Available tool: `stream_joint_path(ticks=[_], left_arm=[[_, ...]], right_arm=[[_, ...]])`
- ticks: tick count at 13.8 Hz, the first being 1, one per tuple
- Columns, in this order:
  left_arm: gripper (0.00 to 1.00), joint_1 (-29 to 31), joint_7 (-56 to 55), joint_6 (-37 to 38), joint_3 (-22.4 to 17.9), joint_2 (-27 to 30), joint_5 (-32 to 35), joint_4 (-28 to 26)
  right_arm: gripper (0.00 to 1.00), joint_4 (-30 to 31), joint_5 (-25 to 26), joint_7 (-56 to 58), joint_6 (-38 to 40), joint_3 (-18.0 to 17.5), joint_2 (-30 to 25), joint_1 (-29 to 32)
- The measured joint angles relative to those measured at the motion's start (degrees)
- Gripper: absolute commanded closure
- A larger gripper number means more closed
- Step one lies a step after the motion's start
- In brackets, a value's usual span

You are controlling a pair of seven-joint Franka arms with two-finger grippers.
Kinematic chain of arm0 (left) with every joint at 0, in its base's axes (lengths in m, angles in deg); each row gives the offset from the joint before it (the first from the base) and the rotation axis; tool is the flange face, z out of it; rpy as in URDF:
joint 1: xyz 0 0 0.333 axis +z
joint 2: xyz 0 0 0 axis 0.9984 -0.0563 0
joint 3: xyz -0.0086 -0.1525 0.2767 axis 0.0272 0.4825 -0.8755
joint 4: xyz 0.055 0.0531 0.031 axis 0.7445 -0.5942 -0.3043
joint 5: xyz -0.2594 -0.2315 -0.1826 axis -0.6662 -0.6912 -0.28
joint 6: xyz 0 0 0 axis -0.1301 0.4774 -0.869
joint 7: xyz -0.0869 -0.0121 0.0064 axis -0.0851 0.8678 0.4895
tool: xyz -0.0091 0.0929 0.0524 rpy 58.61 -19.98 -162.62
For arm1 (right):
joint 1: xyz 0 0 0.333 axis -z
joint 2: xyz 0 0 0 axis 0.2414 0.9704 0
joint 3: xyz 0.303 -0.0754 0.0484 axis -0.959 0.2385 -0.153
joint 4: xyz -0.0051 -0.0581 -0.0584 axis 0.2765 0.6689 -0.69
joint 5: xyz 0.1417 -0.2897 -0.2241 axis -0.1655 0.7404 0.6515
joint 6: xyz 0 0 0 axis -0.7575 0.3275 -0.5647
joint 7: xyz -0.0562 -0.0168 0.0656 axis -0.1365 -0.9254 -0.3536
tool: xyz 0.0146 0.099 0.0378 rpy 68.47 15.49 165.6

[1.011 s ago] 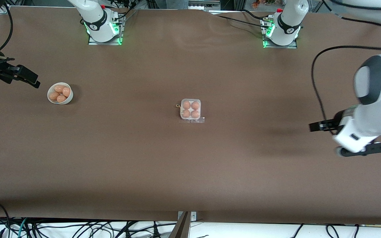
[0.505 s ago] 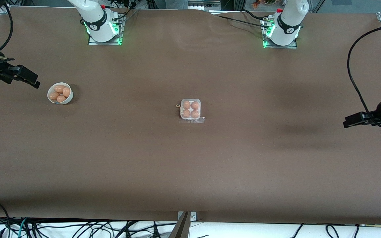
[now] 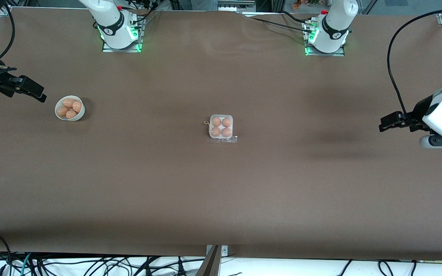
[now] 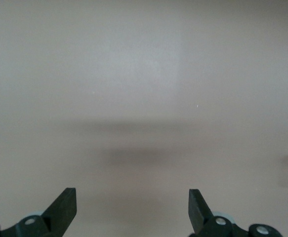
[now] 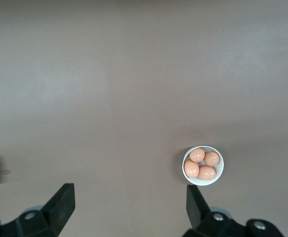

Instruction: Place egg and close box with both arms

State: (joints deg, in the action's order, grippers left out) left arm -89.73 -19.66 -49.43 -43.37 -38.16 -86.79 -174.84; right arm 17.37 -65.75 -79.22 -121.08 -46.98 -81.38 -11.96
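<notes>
- The left gripper [image 3: 383, 125] hangs over bare table [image 3: 320, 199] at the left arm's end, fingers [image 4: 64, 205] spread wide, nothing between them.
- The right gripper [image 3: 40, 96] hangs at the right arm's end, just beside the white bowl [image 3: 78, 115], its fingers [image 5: 62, 202] likewise spread and empty.
- The bowl carries four loose eggs [image 5: 197, 155].
- The box [image 3: 221, 127] sits mid-table, well apart from both grippers, four eggs in its cells.
- Whether its lid is fully shut cannot be told.

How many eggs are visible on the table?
8: four small orange-brown eggs in the square clear-plastic carton mid-table, four in the round white bowl toward the right arm's end. More could lie underneath.
</notes>
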Motion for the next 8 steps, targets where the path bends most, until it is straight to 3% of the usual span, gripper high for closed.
stream_joint_path(ticks=[5, 8], left_arm=[[0.00, 0.1, 0.1, -2.9, 0.0, 3.1, 0.1, -5.3], [0.00, 0.1, 0.1, -4.1, 0.7, 4.5, 6.3, -5.3]], right_arm=[[0.00, 0.0, 0.0, 0.0, 0.0, 0.0, 0.0, 0.0], [0.00, 0.0, 0.0, 0.0, 0.0, 0.0, 0.0, 0.0]])
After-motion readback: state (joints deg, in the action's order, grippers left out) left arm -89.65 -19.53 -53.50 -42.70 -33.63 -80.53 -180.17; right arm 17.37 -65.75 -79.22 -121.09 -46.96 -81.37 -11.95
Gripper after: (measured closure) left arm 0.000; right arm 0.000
